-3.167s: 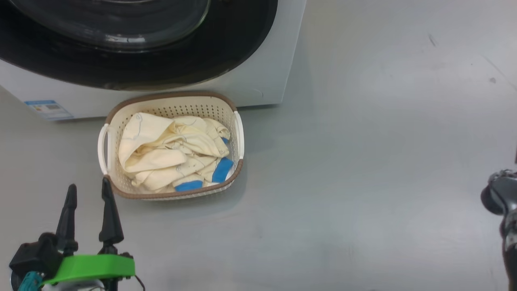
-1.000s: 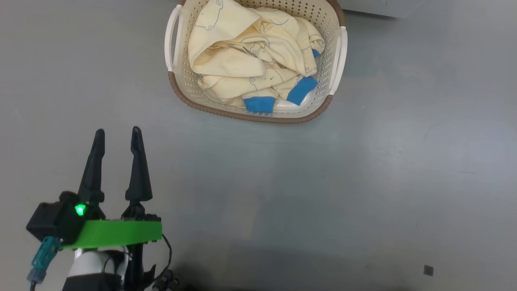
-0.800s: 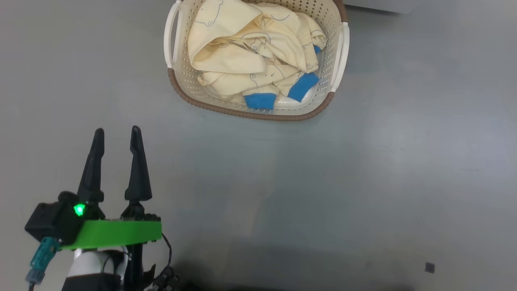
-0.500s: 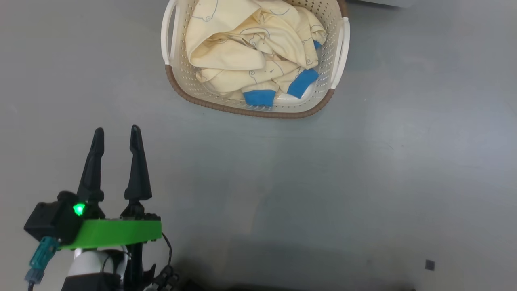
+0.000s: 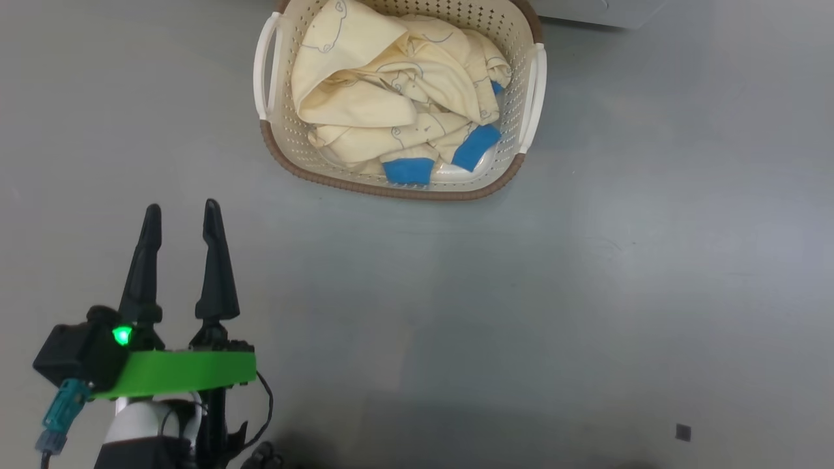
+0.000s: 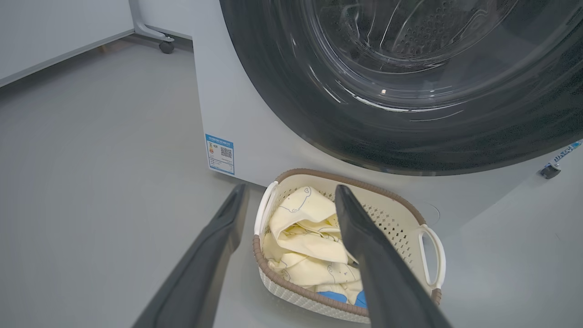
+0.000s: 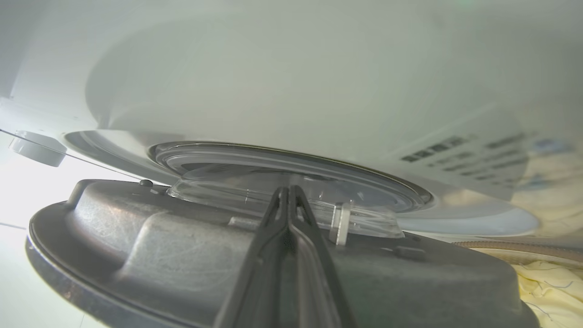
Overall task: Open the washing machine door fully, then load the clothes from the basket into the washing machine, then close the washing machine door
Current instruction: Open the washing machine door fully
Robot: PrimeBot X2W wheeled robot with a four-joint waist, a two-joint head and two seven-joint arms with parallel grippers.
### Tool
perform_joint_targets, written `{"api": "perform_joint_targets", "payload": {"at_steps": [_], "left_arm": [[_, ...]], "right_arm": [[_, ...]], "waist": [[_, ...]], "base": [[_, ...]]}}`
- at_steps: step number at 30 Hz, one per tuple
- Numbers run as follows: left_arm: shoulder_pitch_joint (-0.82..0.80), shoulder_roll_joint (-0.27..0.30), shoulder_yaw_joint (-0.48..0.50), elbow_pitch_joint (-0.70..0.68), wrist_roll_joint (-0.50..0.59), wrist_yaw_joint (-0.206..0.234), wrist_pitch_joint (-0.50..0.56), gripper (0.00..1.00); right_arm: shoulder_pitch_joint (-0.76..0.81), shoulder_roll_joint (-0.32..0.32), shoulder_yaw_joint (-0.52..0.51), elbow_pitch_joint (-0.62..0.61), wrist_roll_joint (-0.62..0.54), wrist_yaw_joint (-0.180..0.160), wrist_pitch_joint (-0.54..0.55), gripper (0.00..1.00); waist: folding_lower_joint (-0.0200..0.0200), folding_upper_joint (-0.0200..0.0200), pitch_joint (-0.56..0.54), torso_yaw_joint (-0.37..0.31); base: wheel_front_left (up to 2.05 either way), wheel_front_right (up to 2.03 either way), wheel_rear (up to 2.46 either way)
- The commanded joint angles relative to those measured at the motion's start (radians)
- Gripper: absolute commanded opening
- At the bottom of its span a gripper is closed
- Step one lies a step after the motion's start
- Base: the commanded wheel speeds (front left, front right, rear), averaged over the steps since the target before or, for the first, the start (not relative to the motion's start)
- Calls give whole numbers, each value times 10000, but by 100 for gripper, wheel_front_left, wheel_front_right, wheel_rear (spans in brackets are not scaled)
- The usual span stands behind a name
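Head view had my left claw (image 5: pixel 180 215) low at the left, fingers well apart and gripping nothing, tips aimed up the frame over bare grey floor (image 5: pixel 521 312). Ahead of it and off to its right sat the basket (image 5: pixel 391 189), well clear of the tips, with the cream clothes (image 5: pixel 384 98) heaped inside and blue cuffs (image 5: pixel 408 170) at the near edge. Left wrist view looked between those spread fingers: basket just past the tips, pressed up near the foot of the washer (image 6: pixel 237 114), and the door (image 6: pixel 410 91) looming above it, black rim, glass centre, drum holes showing through. A sticker (image 6: pixel 221 153) sat low on the washer's front. Right wrist view gave me my right claw (image 7: pixel 288 191), fingers pinched together on nothing, tips at the door's inner side, by the glass bowl (image 7: pixel 282 200). I couldn't tell whether they touched it.
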Motion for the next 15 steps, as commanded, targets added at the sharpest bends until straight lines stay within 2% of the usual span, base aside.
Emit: {"api": "perform_joint_targets", "payload": {"at_steps": [1, 15], "left_arm": [[-13, 139, 419, -228, -41, 6, -69, 100], [-159, 139, 473, 15, -100, 6, -69, 100]], "right_arm": [[181, 377, 327, -485, 95, 4, 112, 0], [1346, 828, 1425, -615, 136, 4, 453, 0]], "waist": [[0, -1, -120, -93], [0, -1, -1160, -664]], "base": [[0, 0, 0], [0, 0, 0]]}}
